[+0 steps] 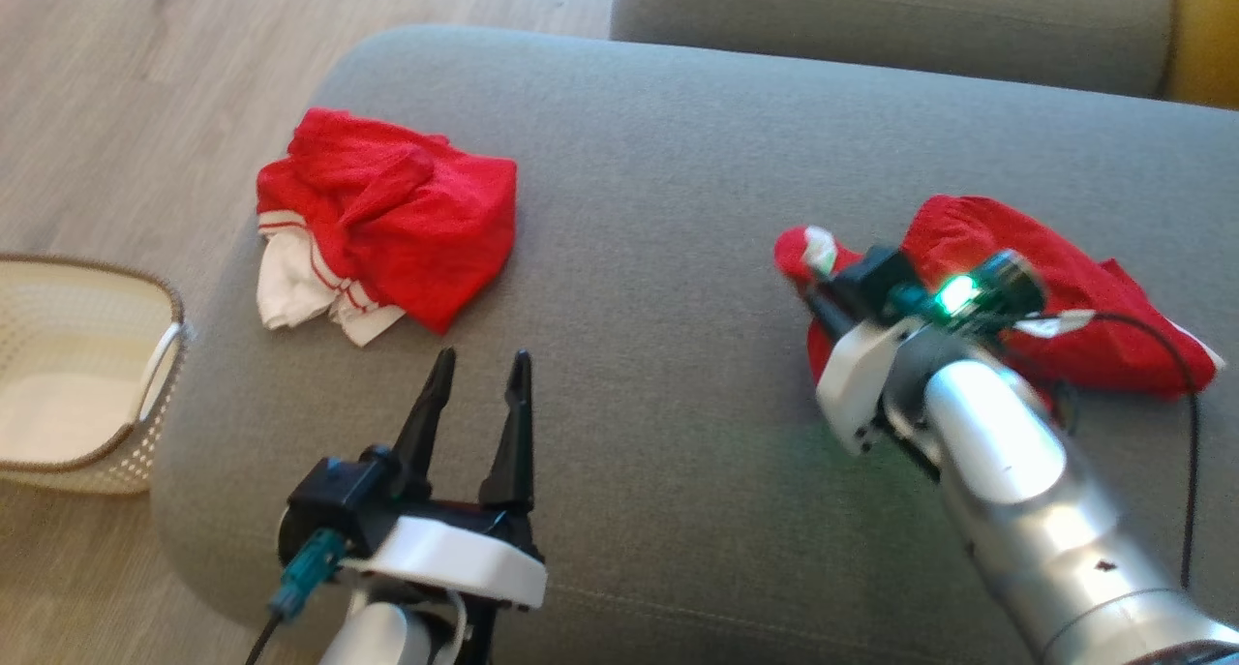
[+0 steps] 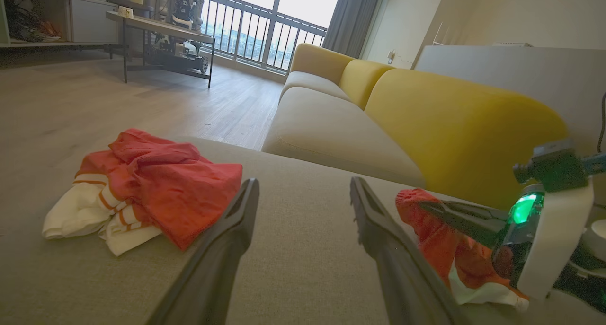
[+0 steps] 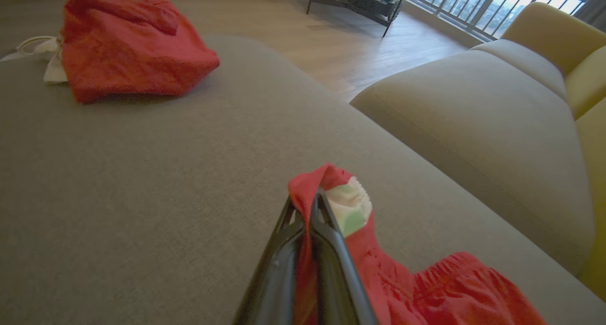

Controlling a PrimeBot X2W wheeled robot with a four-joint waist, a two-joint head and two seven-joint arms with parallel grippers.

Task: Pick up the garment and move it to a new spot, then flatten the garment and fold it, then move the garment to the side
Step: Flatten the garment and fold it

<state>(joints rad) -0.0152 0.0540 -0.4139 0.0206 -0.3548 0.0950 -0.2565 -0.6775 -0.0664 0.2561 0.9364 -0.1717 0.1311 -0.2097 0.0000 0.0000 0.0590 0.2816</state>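
Observation:
The garment (image 1: 1065, 278) is a crumpled red piece with white trim, lying at the right of the grey cushion (image 1: 678, 142). My right gripper (image 1: 811, 297) is shut on its left corner, a red fold with a white tag (image 3: 350, 206). In the right wrist view the closed gripper (image 3: 310, 197) pinches that fold, and the rest of the garment (image 3: 426, 287) trails down to the right. The left wrist view shows the same garment (image 2: 440, 249) hanging from the right gripper (image 2: 426, 204). My left gripper (image 1: 481, 365) stands open over bare cushion at the front, holding nothing (image 2: 303, 185).
A second red and white garment (image 1: 407, 210) lies bunched at the cushion's far left (image 2: 165, 188) (image 3: 128, 50). A cream woven basket (image 1: 160, 375) stands on the wooden floor to the left. Another grey seat (image 1: 871, 16) and a yellow backrest (image 2: 450, 117) lie beyond.

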